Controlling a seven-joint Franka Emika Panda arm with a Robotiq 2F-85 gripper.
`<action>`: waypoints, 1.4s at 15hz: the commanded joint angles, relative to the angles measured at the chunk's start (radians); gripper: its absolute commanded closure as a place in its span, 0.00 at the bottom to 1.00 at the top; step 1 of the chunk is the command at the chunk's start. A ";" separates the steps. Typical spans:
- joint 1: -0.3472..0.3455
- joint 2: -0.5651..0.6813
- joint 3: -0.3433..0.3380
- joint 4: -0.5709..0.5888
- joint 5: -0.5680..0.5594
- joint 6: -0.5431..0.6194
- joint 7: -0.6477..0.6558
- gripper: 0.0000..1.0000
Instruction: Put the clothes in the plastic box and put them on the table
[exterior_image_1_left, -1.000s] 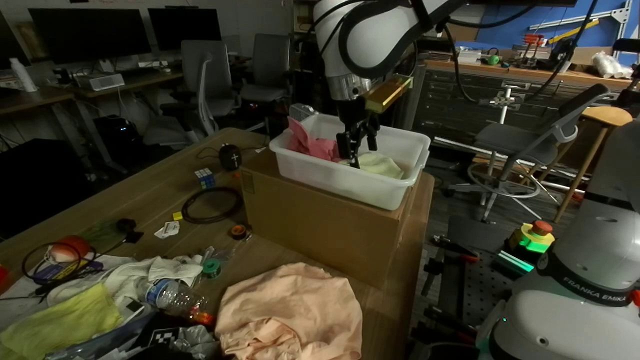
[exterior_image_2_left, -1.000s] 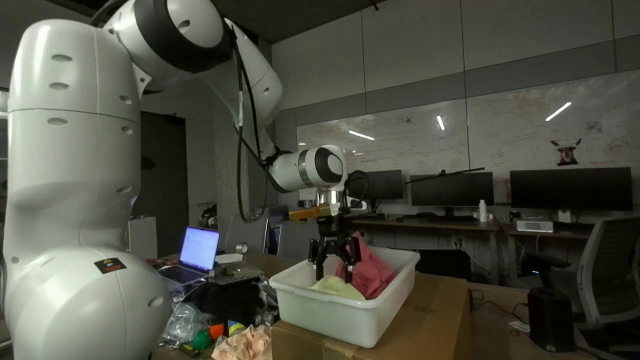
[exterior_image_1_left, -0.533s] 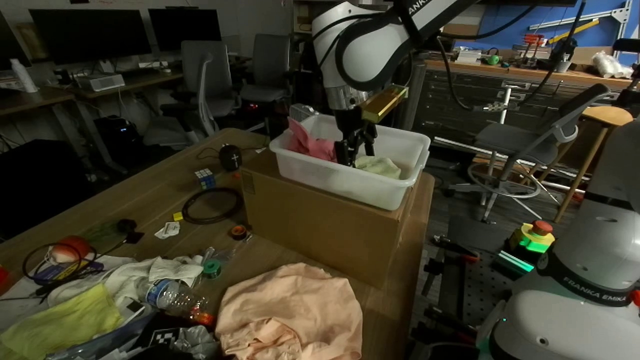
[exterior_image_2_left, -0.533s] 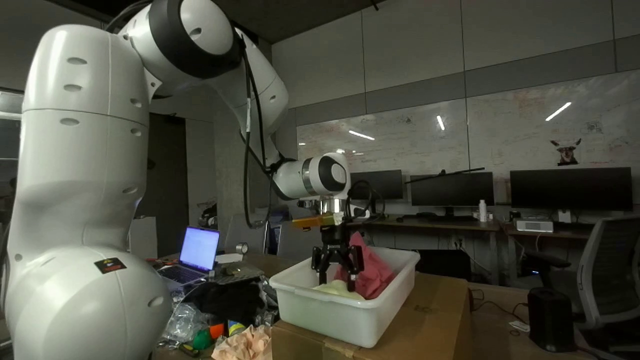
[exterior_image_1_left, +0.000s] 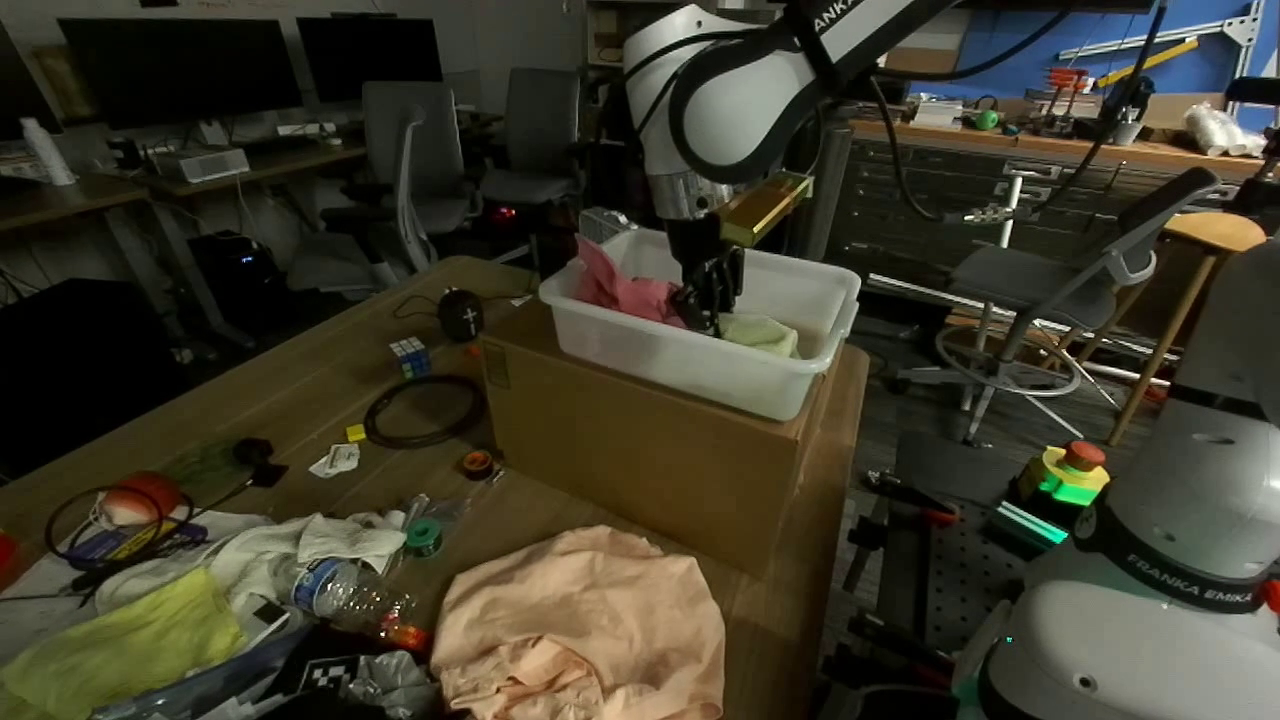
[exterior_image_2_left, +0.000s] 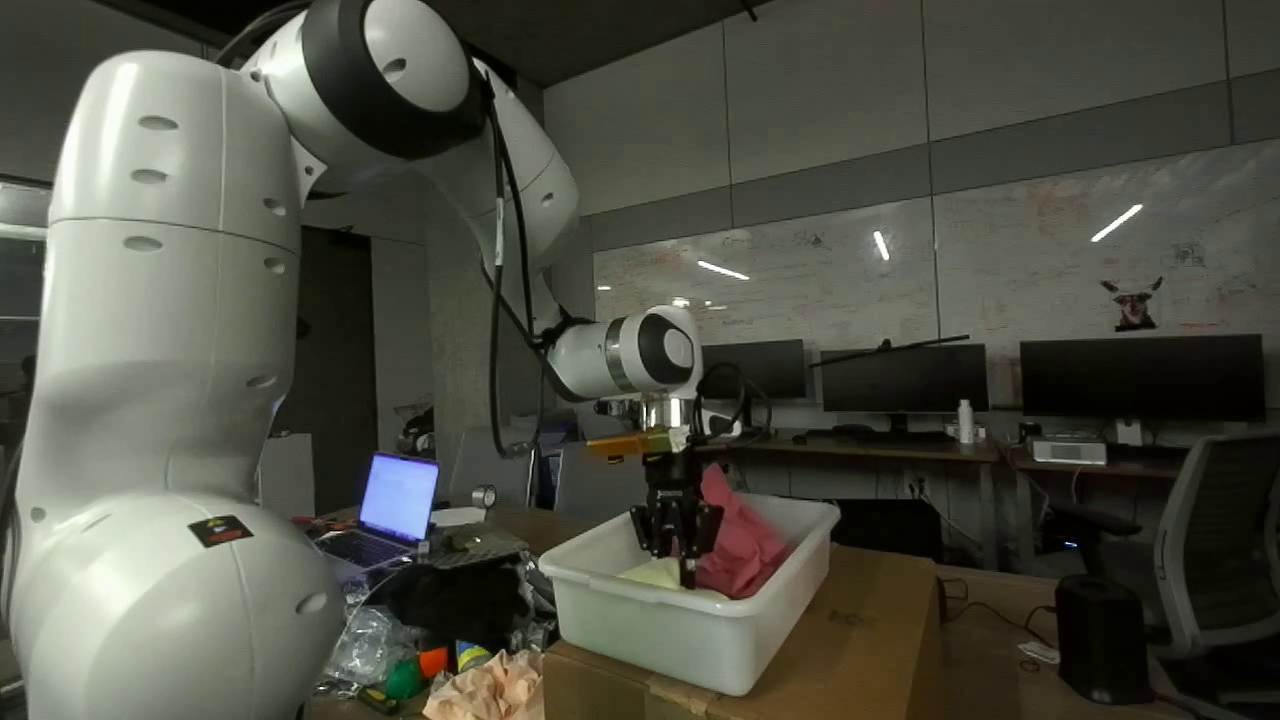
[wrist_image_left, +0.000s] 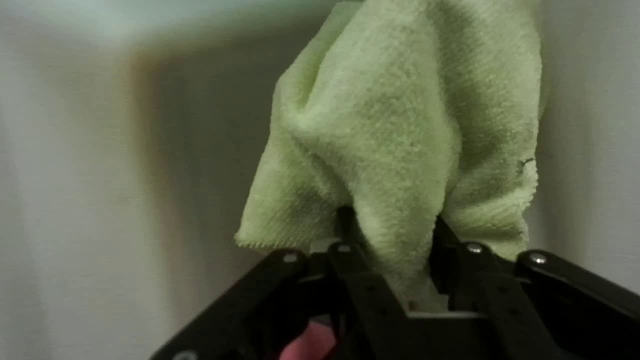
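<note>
The white plastic box (exterior_image_1_left: 690, 372) stands on a cardboard box in both exterior views. Inside lie a pale green cloth (wrist_image_left: 400, 125) and a pink cloth (exterior_image_2_left: 745, 545); a scrap of the pink cloth (wrist_image_left: 311, 344) also shows at the bottom of the wrist view. My gripper (exterior_image_2_left: 672, 562) reaches down into the plastic box. In the wrist view its fingers (wrist_image_left: 345, 220) press on a bunched fold of the green cloth from both sides, and the fold bulges up between them. The fingertips are partly hidden by the fabric. A peach cloth (exterior_image_1_left: 590, 610) lies crumpled on the wooden table (exterior_image_1_left: 540, 510).
Beneath the plastic box is the tall cardboard box (exterior_image_1_left: 640, 450). Around it on the table are a coiled cable (exterior_image_1_left: 424, 411), a Rubik's cube (exterior_image_1_left: 410, 356), a plastic bottle (exterior_image_1_left: 335, 588) and a yellow cloth (exterior_image_1_left: 130, 640). A laptop (exterior_image_2_left: 395, 500) sits on a cluttered surface behind.
The gripper has come down slightly further into the plastic box, and its fingers have closed from wide apart onto the green cloth, bunching it. The pink and peach cloths look the same.
</note>
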 joint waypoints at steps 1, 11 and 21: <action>0.009 -0.008 -0.007 0.017 -0.005 -0.003 0.011 0.90; 0.022 -0.263 0.021 -0.073 -0.032 0.082 0.131 0.89; 0.011 -0.616 0.127 -0.177 0.082 0.252 0.333 0.88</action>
